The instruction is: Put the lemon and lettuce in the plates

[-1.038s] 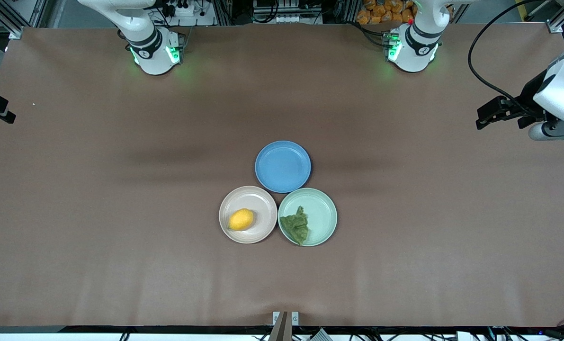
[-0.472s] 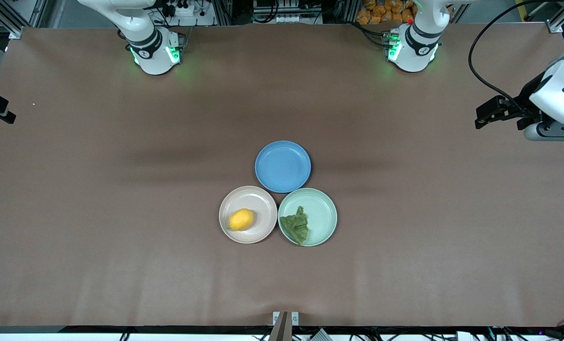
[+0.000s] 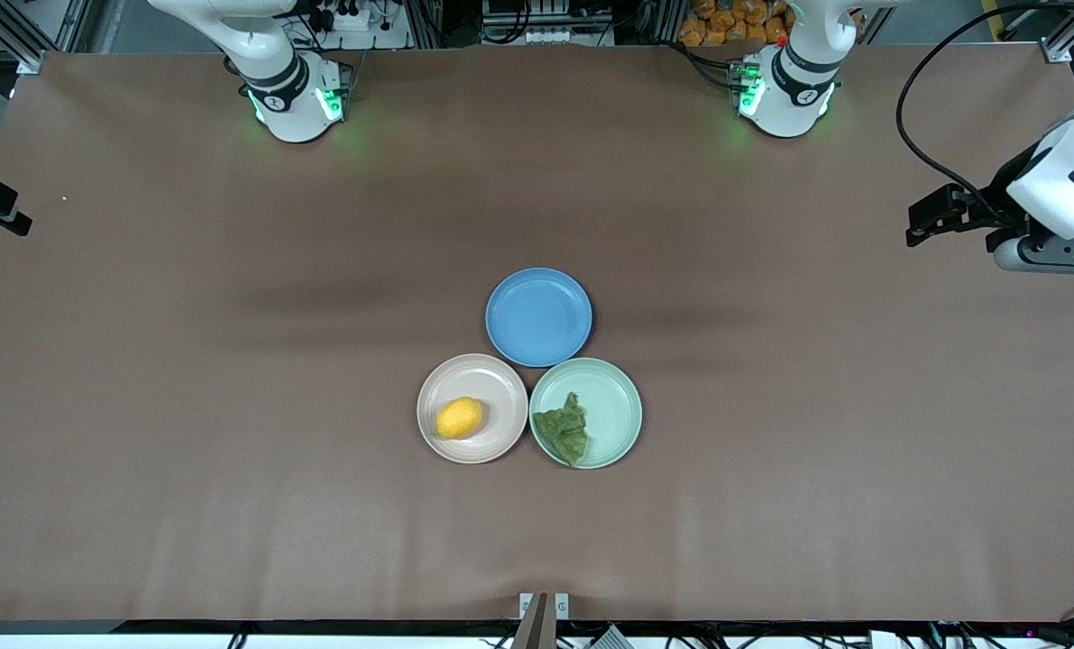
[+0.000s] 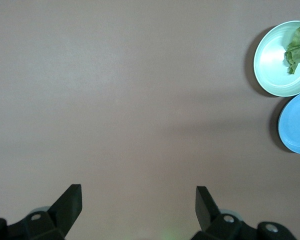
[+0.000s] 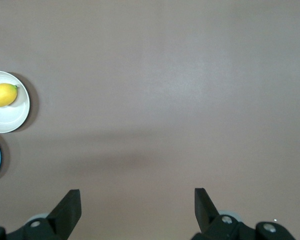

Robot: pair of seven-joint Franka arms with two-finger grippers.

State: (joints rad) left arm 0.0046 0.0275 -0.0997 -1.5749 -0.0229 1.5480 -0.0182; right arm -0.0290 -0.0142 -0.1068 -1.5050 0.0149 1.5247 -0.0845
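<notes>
The yellow lemon (image 3: 459, 417) lies on the pinkish-beige plate (image 3: 493, 386). The dark green lettuce (image 3: 564, 429) lies in the mint green plate (image 3: 610, 404), touching its rim on the beige plate's side. Both plates sit side by side at mid-table. My left gripper (image 4: 138, 192) is open and holds nothing. It hangs over bare table at the left arm's end, with the left arm (image 3: 1055, 194) at the picture's edge. My right gripper (image 5: 137, 196) is open with nothing in it, over bare table at the right arm's end. The lemon (image 5: 3, 94) shows small in the right wrist view, the lettuce (image 4: 297, 47) in the left one.
A blue plate (image 3: 538, 316) with nothing on it touches both other plates and lies farther from the front camera. Brown table cover (image 3: 230, 361) spreads wide around the three plates. The arm bases (image 3: 295, 99) stand along the edge farthest from the front camera.
The left arm's hand has shifted slightly at the table's end. The lemon, the lettuce, the plates and the right arm have not moved.
</notes>
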